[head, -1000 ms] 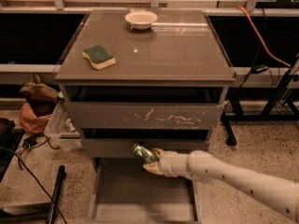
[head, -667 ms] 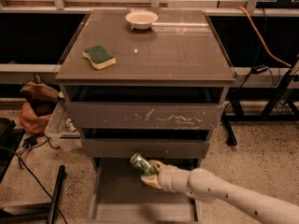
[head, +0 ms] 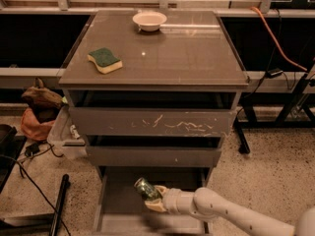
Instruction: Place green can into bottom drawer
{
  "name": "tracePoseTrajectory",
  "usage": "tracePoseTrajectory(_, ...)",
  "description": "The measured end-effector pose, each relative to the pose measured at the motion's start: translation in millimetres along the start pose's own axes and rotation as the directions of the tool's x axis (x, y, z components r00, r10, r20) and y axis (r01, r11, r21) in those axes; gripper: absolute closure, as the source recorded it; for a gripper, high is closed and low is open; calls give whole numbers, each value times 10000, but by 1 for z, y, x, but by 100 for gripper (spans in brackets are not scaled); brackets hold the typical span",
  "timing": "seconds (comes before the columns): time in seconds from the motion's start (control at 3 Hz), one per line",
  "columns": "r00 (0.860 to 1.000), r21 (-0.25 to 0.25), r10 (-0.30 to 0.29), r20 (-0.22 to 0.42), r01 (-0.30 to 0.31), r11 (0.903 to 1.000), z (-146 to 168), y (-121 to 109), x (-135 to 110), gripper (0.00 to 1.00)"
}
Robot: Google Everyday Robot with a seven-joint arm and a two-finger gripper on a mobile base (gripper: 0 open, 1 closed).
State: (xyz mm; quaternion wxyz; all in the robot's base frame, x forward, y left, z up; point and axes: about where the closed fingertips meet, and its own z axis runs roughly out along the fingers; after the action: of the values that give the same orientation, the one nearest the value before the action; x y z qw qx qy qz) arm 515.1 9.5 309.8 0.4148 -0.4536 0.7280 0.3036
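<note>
The tool (head: pixel 153 199) sank over bottom drawer (head: pixel 116 211), green can (head: pixel 144 186) tilted up-left.

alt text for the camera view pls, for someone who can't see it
The gripper holds the green can over the open bottom drawer of a grey cabinet. A sponge and a white bowl sit on its top.

shiny green can (head: pixel 144 188), smooth gripper (head: pixel 153 199) above matt metal bottom drawer (head: pixel 121 206)

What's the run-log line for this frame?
phase: place | tool: above lowest grey-brown metal drawer, gripping small mottled-green metal can | can: held, not released | drawer: pulled out
</note>
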Motion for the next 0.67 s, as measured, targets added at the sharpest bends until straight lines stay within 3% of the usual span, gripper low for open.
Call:
tracePoseTrajectory(0.33, 9923, -466, 609, -1078, -663, 9967, 24, -41, 36, 100)
tracePoseTrajectory(0.67, 9530, -765, 1305, -2733, -1568, 9847, 39, -70, 64, 100)
